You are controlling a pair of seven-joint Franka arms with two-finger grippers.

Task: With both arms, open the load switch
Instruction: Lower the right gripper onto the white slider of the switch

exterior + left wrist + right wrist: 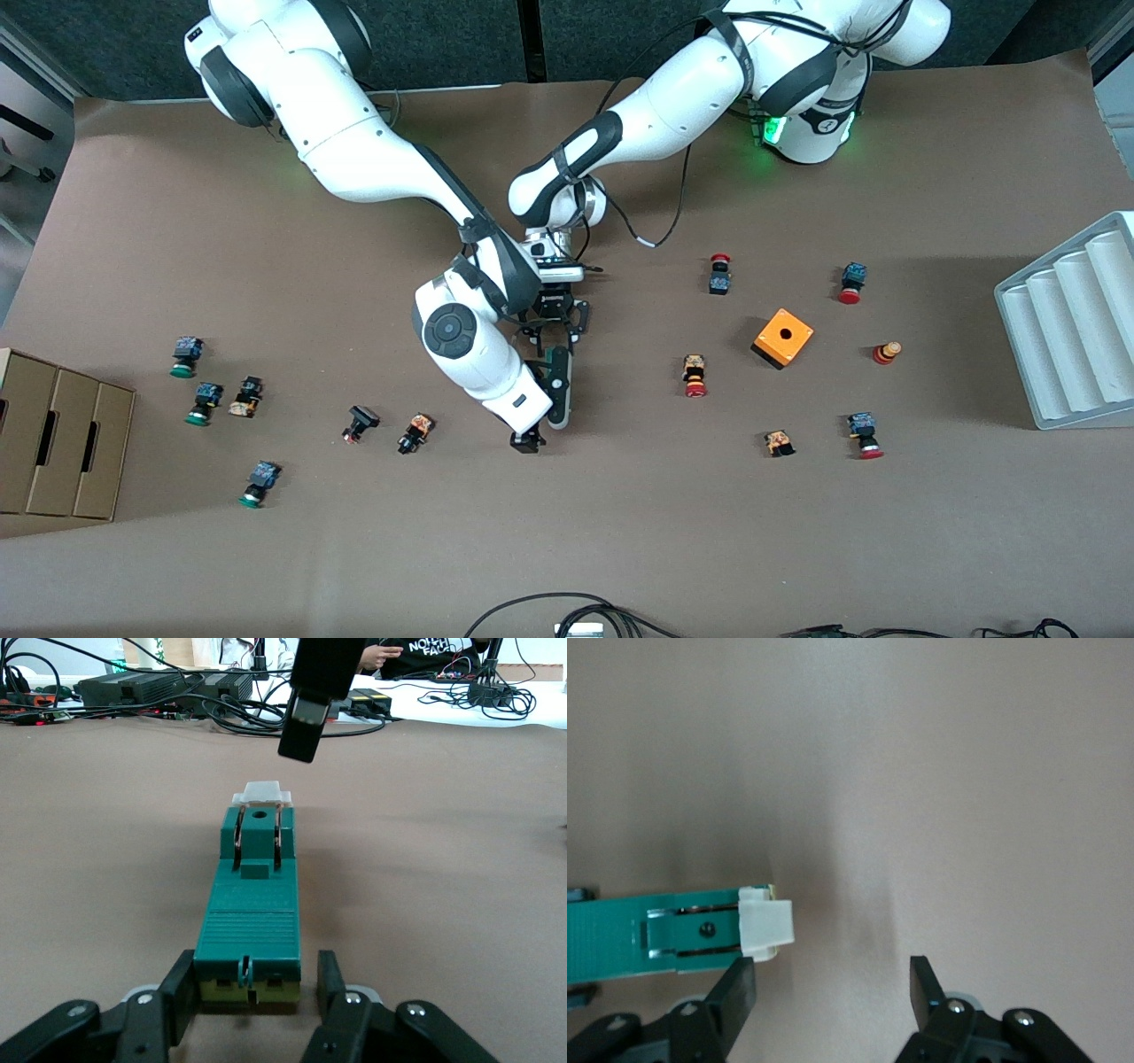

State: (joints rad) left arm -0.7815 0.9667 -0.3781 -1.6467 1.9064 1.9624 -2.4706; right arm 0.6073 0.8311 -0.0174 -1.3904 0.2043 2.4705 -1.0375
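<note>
Left claw (252, 992) straddles load switch (252, 904); right claw (833, 988) open beside white end.

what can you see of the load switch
The load switch is a narrow dark-green block, plastic by its look, lying flat mid-table. It has a ribbed top, two metal strips beside a small hole, and a white end piece. The left gripper brackets its yellowish end; the right gripper is open over the white end.
</note>
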